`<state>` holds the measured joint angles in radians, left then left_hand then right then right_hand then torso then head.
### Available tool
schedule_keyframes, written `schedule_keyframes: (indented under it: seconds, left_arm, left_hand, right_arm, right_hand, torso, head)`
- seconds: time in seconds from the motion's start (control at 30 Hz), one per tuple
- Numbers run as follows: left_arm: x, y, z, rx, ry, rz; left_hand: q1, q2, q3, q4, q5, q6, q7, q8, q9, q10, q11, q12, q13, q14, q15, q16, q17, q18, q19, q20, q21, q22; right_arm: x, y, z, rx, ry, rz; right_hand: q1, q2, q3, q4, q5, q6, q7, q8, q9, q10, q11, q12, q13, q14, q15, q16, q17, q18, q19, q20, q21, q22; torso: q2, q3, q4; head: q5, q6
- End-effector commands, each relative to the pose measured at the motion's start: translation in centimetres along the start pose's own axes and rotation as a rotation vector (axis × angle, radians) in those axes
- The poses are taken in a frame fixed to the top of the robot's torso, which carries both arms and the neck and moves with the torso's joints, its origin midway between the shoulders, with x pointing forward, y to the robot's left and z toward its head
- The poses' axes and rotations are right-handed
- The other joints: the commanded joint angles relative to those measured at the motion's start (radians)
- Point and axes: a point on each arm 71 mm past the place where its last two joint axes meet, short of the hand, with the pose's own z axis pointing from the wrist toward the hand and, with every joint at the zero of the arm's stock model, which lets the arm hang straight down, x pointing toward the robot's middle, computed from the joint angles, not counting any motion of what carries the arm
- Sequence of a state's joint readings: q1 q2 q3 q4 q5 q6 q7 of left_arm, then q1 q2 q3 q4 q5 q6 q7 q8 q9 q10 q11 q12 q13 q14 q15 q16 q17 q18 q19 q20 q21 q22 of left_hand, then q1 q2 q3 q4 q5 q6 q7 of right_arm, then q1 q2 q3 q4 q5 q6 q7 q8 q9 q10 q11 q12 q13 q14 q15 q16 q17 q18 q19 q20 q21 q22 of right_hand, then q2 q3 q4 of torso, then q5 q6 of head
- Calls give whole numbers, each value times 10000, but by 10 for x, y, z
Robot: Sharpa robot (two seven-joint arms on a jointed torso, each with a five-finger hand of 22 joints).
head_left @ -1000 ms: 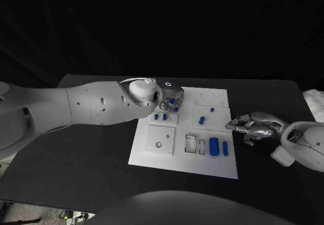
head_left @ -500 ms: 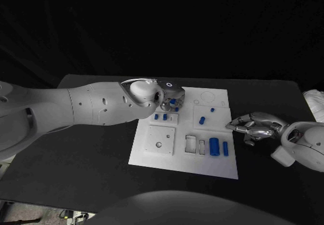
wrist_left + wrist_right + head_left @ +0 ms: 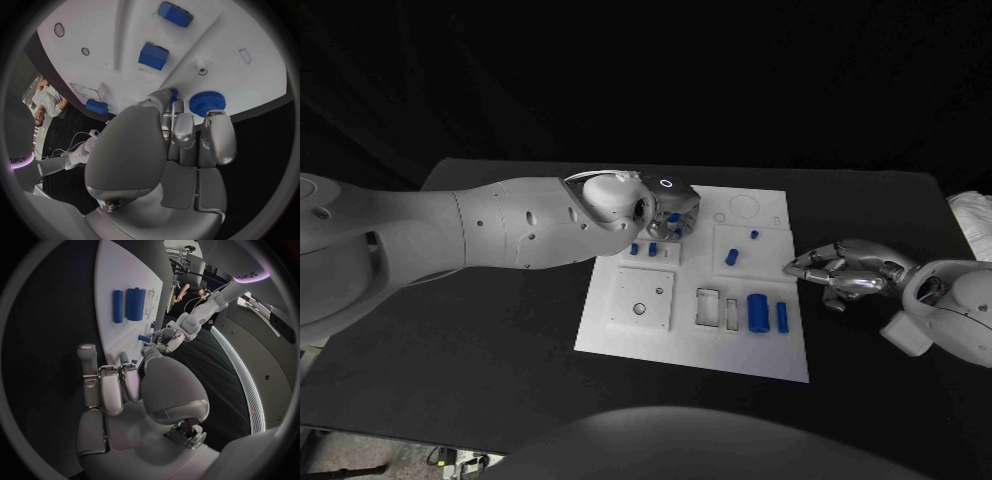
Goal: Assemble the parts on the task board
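left hand [image 3: 172, 150] fingertips at blue gear [image 3: 207, 103]

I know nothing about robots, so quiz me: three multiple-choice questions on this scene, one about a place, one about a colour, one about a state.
1. Where is the left hand?
A. over the far part of the white board
B. off the table
C. at the board's near edge

2. What colour is the round toothed piece by its fingers?
A. red
B. blue
C. green

3. What is the right hand doing?
A. carrying a piece
B. pressing the board's middle
C. holding nothing beside the board

Answers: 1 A, head view shows it there. 2 B, clearly blue. 3 C, its curled fingers hold nothing.
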<state>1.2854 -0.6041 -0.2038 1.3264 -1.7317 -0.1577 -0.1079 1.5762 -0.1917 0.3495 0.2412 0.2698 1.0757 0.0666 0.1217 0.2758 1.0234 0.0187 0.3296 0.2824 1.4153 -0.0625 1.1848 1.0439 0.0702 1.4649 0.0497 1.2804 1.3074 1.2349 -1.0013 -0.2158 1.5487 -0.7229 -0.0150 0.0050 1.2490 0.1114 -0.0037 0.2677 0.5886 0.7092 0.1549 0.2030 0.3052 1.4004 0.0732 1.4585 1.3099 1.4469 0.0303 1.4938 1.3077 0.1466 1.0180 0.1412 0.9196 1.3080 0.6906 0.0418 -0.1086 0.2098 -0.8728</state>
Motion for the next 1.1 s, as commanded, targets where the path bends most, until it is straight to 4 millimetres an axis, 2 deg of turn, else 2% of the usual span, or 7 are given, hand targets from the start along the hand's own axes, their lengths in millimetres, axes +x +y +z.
schedule_keyframes:
  seconds: [0.03,0.33,0.53,0.77,0.9,1.1]
  left_arm:
    - [1,-1,1,106,26,-51]
    - [1,-1,0,147,-118,71]
    - [-1,-1,-1,267,-420,104]
    - [-7,1,-6,406,-1265,-20]
    - [-12,4,-13,349,-1582,-120]
    - [-23,13,-28,106,-1649,-153]
  left_hand:
    - [128,6,21,-122,-7,141,19,113,48,184,-8,98,25,-51,-9,-70,-47,-70,-16,-49,-75,1797]
    - [291,46,99,-425,-2,259,23,314,131,529,-48,288,120,-75,-42,-155,-217,-67,-17,-77,-94,1795]
    - [453,91,193,-643,-152,266,32,381,147,749,-59,400,184,-49,-72,-225,-346,-62,-21,-98,-122,1789]
    - [506,149,245,-730,-230,402,78,448,158,907,-38,442,206,65,-89,-158,-295,-71,5,-109,-84,1800]
    - [487,132,251,-732,-263,445,92,454,153,949,-31,425,196,99,-90,-163,-316,-69,5,-110,-97,1796]
    - [390,99,247,-679,-375,504,84,449,137,1016,-46,364,161,112,-92,-213,-391,-62,-5,-108,-140,1784]
  right_arm:
    - [2,-3,0,143,179,-51]
    - [2,-2,0,133,182,-47]
    - [2,-2,1,127,197,-28]
    - [2,-2,1,120,198,-18]
    - [3,-2,0,116,196,-11]
    - [4,-2,-1,113,224,2]
  right_hand:
    - [66,-55,49,-18,60,88,12,13,-2,-70,14,-34,1475,-67,-7,-53,1611,29,-4,14,-57,534]
    - [66,-55,49,-18,60,88,12,13,-2,-70,14,-34,1475,-67,-7,-53,1611,29,-4,14,-57,534]
    - [66,-56,50,-19,59,91,13,14,-2,-71,14,-34,1474,-68,-7,-53,1610,30,-6,14,-60,534]
    - [67,-61,57,-20,58,109,16,25,2,-75,17,-37,1472,-74,-6,-57,1605,31,-14,13,-76,533]
    - [65,-62,59,-18,56,113,17,27,3,-79,18,-40,1469,-77,-6,-59,1602,33,-19,14,-84,531]
    - [64,-62,60,-17,54,115,18,28,4,-82,19,-42,1466,-78,-5,-60,1601,33,-18,14,-85,532]
  torso:
    - [0,1,-7]
    - [-12,-1,5]
    - [-11,-6,5]
    - [-19,1,20]
    - [-20,9,22]
    - [-44,46,27]
  head:
    - [6,2]
    - [0,2]
    - [17,2]
    - [22,2]
    - [38,2]
    - [66,2]
